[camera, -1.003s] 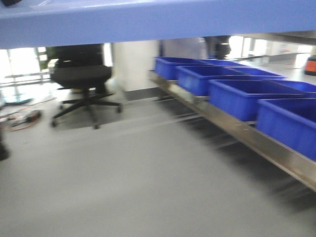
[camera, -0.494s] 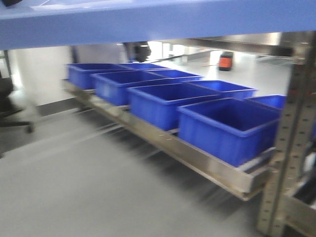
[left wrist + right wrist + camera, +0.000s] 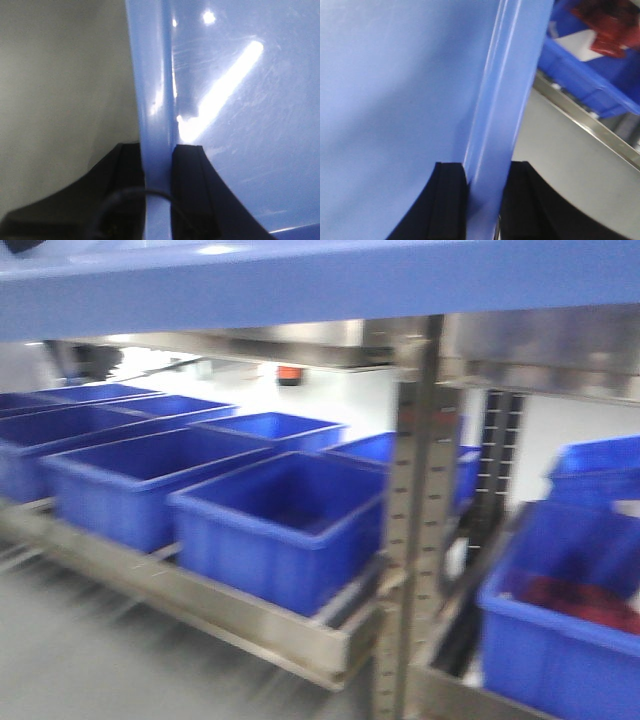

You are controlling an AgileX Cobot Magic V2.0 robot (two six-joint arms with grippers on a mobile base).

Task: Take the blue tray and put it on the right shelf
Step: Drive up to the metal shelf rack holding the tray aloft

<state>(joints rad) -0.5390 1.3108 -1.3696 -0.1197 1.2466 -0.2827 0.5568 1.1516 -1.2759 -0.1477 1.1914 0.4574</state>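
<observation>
The blue tray (image 3: 320, 285) fills the top of the front view as a wide periwinkle band, held up in the air. My left gripper (image 3: 158, 150) is shut on the tray's left rim (image 3: 155, 90), with one black finger on each side. My right gripper (image 3: 487, 167) is shut on the tray's right rim (image 3: 505, 90) in the same way. The shelf rack (image 3: 210, 615) with a steel front edge stands ahead, and a grey perforated upright (image 3: 410, 520) is at centre right. A shiny steel shelf edge (image 3: 540, 345) shows just under the tray at upper right.
Several dark-blue bins (image 3: 275, 525) sit in a row on the low steel shelf. Another dark-blue bin (image 3: 565, 620) with something red in it is at the right, also showing in the right wrist view (image 3: 592, 75). Grey floor (image 3: 90, 660) lies at lower left.
The view has swung to the right: the office chair left the frame, the bins slid left and nearer, and the perforated upright and right rack section came into view. Both grippers still hold the tray.
</observation>
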